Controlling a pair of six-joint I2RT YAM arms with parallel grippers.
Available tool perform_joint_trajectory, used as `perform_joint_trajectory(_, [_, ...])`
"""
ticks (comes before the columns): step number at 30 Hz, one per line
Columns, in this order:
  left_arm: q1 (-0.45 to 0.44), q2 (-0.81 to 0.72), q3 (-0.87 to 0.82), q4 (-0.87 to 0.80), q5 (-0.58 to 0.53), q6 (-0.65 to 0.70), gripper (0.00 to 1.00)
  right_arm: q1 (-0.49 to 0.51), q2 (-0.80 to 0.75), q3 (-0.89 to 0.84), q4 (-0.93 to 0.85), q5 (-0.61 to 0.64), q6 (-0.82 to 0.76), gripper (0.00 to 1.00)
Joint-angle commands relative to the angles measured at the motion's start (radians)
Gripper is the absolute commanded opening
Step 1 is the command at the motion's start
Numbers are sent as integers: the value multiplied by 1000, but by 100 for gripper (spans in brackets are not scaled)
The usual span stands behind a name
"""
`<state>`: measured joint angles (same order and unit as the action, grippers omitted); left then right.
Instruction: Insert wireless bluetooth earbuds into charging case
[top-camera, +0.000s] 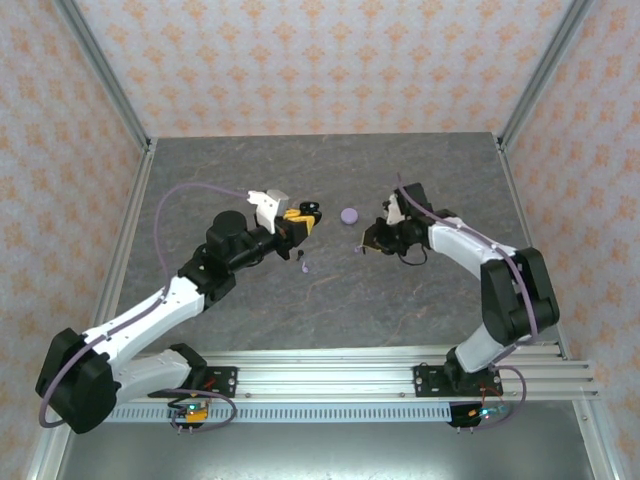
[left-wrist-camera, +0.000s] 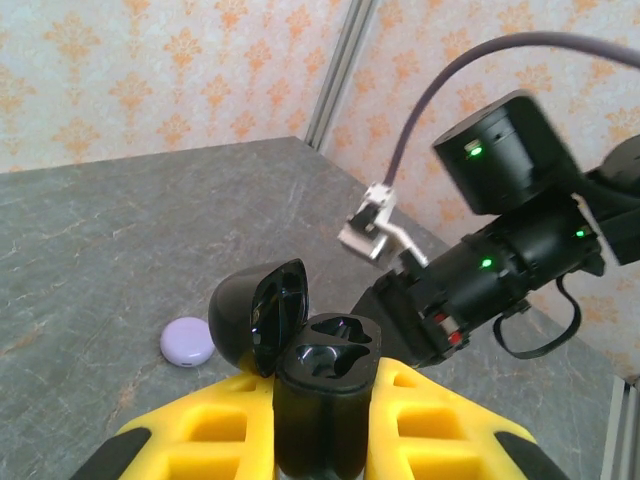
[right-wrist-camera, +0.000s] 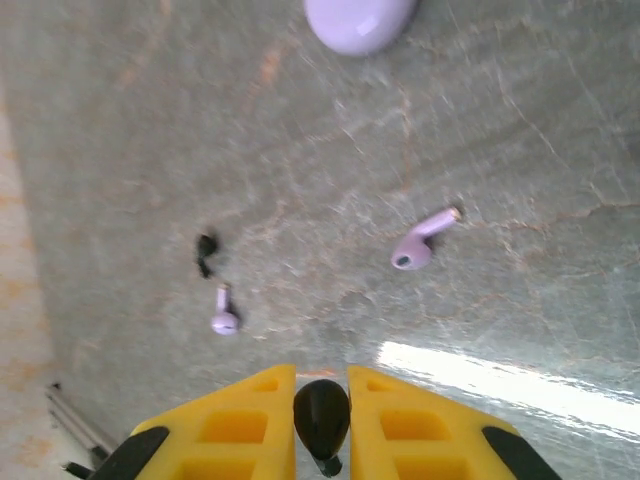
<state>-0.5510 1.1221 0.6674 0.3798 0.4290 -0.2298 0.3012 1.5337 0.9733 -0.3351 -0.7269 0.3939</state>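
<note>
Tabletop, a grey marbled slab (top-camera: 330, 310), carries the loose bits. L gripper (left-wrist-camera: 325, 395), yellow pads, is clamped on the glossy black plastic charging case (left-wrist-camera: 325, 420). The case looks raised off the slab, upright, w/ hinged lid (left-wrist-camera: 262, 312) flipped open and both wells empty. Near it on the slab lies a closed pale lilac rounded puck (right-wrist-camera: 360, 20). R gripper (right-wrist-camera: 322, 385) is pinched tight on a small glossy black earbud (right-wrist-camera: 322, 418), above the slab approx. between the loose buds. Handling, as I judge it: buds are v. light, hard and smooth, so apt to slip or twist in the pads. Best taken across the bulb w/ the stem free to drop into a well. The case is stiff, so grip the body and keep off the lid. Count: 1 black case, 1 lilac puck, 1 black bud in grip. Also 2 pale lilac stemmed earbuds (right-wrist-camera: 425, 240), the second lilac bud (right-wrist-camera: 224, 312) just beside 1 tiny black piece (right-wrist-camera: 205, 252), too small to identify.
</note>
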Motion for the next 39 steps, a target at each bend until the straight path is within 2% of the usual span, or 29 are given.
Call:
perform_joint_trajectory(1, [-10, 21, -22, 127, -19, -40, 14, -16, -85, -13, 70, -62, 52, 17])
perform_joint_trajectory(13, [-17, 121, -40, 275, 23, -84, 13, -20, -264, 4, 228, -167, 196, 18])
perform_joint_trajectory(21, [-22, 191, -27, 398, 42, -155, 12, 8, -344, 14, 329, -165, 249, 18])
perform_joint_trajectory(27, [-38, 226, -6, 469, 84, -181, 11, 45, -387, 37, 349, -130, 218, 18])
perform_joint_trajectory(31, [-51, 234, 13, 473, 111, -179, 11, 80, -399, 68, 312, -81, 153, 18])
perform_joint_trajectory(39, [-66, 229, 23, 475, 126, -172, 10, 113, -388, 100, 289, -62, 112, 18])
